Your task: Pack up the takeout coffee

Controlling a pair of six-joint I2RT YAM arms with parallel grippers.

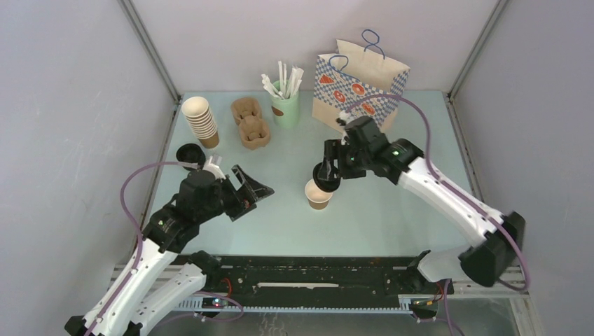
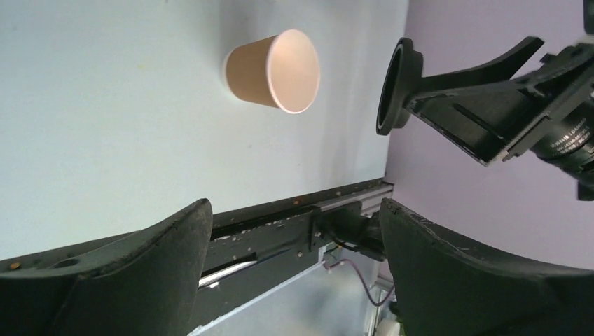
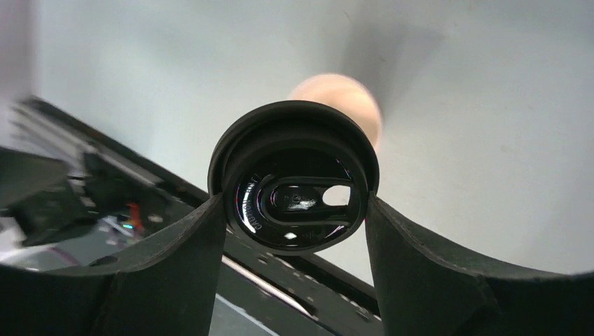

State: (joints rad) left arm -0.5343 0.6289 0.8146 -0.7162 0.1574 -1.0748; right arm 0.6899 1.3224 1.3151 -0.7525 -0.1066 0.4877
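No cup with a lid on it shows in any view. A lidless brown paper cup [image 1: 319,196] stands upright mid-table; it also shows in the left wrist view [image 2: 273,70] and blurred in the right wrist view [image 3: 354,98]. My right gripper [image 1: 328,176] is shut on a round black lid [image 3: 294,178], holding it by its rim, tilted, just above and behind the cup's mouth. The lid shows edge-on in the left wrist view [image 2: 391,87]. My left gripper [image 1: 253,190] is open and empty, left of the cup and apart from it; its fingers [image 2: 168,259] frame the table's front rail.
A stack of lidless brown cups [image 1: 202,119] and a loose black lid [image 1: 189,152] sit at the back left. A cardboard cup carrier [image 1: 251,122], a green cup of white sticks [image 1: 285,105] and a patterned paper bag [image 1: 357,84] stand along the back.
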